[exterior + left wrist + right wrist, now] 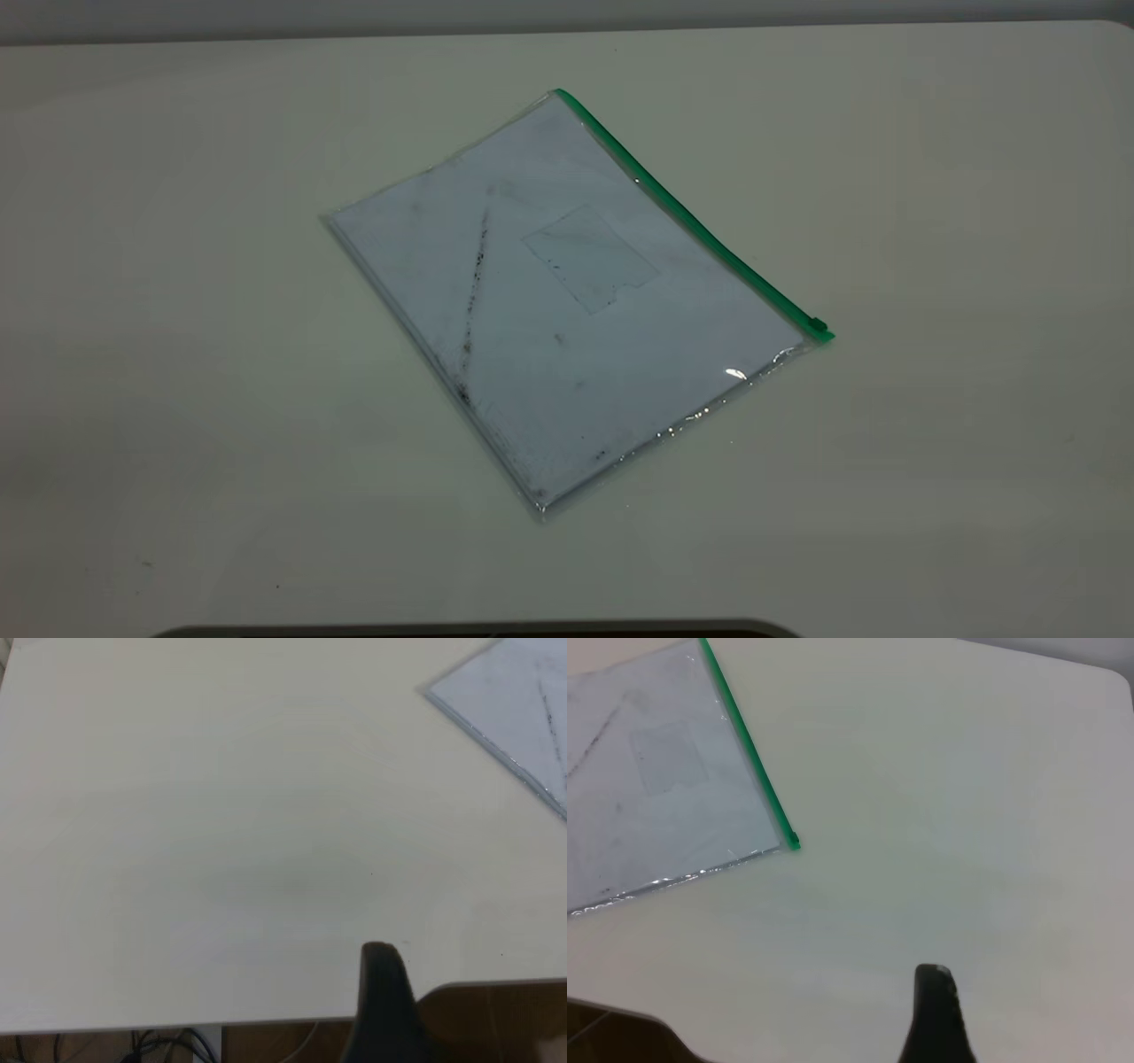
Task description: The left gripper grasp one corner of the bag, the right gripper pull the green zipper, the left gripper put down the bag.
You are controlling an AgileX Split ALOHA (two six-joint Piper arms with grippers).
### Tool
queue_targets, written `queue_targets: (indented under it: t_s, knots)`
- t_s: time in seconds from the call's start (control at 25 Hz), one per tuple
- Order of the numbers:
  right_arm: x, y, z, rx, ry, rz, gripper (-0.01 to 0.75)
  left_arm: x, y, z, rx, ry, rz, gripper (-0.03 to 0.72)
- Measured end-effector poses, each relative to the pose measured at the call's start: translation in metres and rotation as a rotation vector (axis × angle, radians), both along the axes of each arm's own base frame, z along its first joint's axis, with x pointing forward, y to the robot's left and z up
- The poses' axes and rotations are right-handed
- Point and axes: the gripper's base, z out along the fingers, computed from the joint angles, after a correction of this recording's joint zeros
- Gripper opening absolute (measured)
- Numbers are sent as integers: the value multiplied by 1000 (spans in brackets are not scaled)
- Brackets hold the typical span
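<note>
The bag lies flat on the white table, turned at an angle, with smudged white paper inside. The green zipper runs along its far right long edge, and the small slider tab sits at the near right end. Neither gripper shows in the exterior view. In the left wrist view a black part of my left gripper hangs over the table edge, well away from a bag corner. In the right wrist view a black part of my right gripper is over bare table, apart from the bag, the zipper and the slider.
The table's rounded front edge runs along the near side. In the left wrist view the table edge has cables and a wooden floor below it.
</note>
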Motion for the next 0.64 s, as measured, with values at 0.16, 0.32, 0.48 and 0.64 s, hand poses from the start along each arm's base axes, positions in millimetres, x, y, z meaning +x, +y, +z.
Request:
queue_targets:
  t_s: [0.16,0.32,0.48,0.64]
  knots:
    - [0,-3,0,26,5,-58,592,0,0,0,0,0,0,573]
    - [0,-8,0,42,9,-135,592,0,0,0,-1,0,1,573]
    - [0,-10,0,41,7,-154,592,0,0,0,-1,0,1,573]
    - [1,-10,0,40,7,-156,592,0,0,0,-1,0,1,573]
